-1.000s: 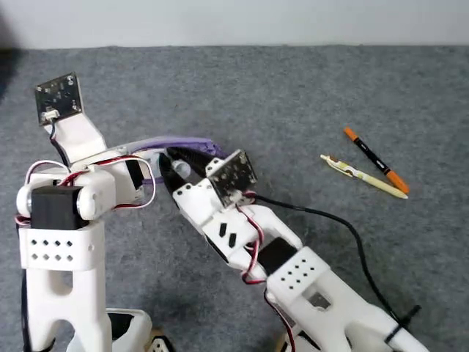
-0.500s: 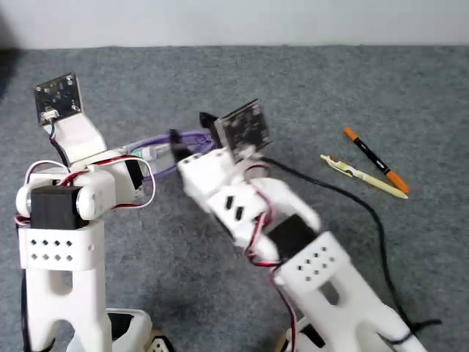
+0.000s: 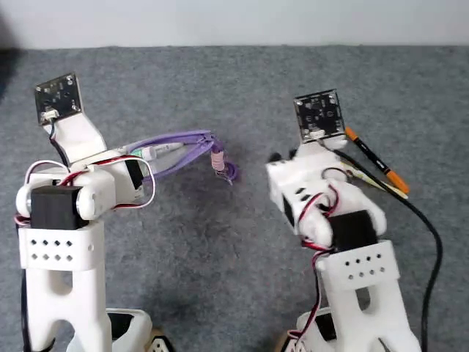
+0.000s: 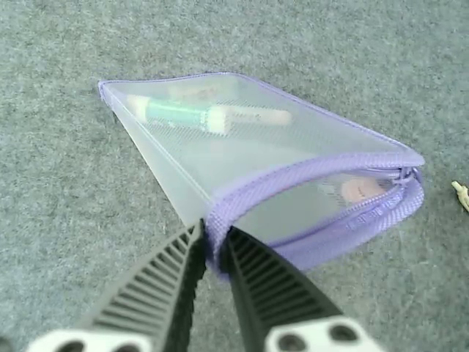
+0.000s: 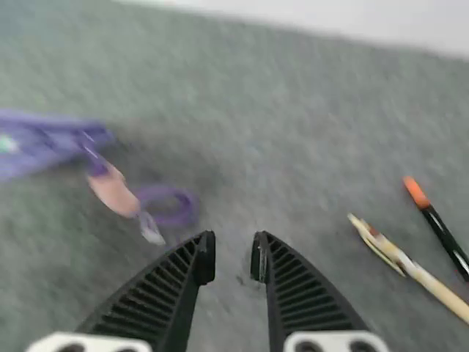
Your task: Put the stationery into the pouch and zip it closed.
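A clear pouch (image 4: 249,147) with purple zip edging lies on the grey carpet, with a green and white pen (image 4: 205,116) inside it. My left gripper (image 4: 212,242) is shut on the pouch's purple edge. From above, the pouch (image 3: 176,150) stretches right from the left arm, ending in a pink charm (image 3: 218,159) and a purple loop (image 3: 230,173). My right gripper (image 5: 233,258) hangs over bare carpet between the charm (image 5: 113,192) and the pens, narrowly open and holding nothing. An orange and black marker (image 5: 440,224) and a yellow pen (image 5: 407,268) lie side by side.
The right arm (image 3: 322,191) stands just left of the marker (image 3: 374,158) and the yellow pen (image 3: 366,176), covering part of them from above. A pale wall runs along the far edge of the carpet (image 3: 242,81).
The right arm has swung away from the pouch to the right, toward the two pens, uncovering the charm and loop. The left arm and the pouch have kept still.
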You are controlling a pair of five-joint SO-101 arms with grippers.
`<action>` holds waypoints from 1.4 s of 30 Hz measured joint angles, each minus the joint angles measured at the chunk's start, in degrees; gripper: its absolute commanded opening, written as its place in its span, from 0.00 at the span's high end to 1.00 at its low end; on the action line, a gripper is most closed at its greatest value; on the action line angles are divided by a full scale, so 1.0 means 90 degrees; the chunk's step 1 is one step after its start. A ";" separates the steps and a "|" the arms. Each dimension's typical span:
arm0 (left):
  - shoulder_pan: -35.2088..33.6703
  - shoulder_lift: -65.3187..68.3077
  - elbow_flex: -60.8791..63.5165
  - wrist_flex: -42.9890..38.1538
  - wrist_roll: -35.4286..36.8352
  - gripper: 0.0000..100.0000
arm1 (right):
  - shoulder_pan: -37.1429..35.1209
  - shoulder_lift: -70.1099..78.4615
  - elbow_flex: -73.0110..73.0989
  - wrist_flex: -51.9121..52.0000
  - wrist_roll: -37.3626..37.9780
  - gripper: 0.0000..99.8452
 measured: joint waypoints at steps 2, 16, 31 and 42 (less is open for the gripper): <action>0.0000 0.0000 0.0000 0.0000 0.0000 0.99 | 0.0244 0.0010 0.0000 0.0332 0.0264 0.91; 0.0000 0.0000 0.0176 -0.0010 0.0000 0.99 | 0.0987 0.1768 -0.0020 0.1241 0.1934 0.91; 0.0000 -0.0010 0.0264 -0.0010 0.0000 0.99 | 0.0996 0.2081 -0.0039 0.1241 0.2559 0.72; 0.0000 -0.0010 0.0264 -0.0010 0.0000 0.99 | 0.1182 0.2081 -0.0039 0.1241 0.2882 0.78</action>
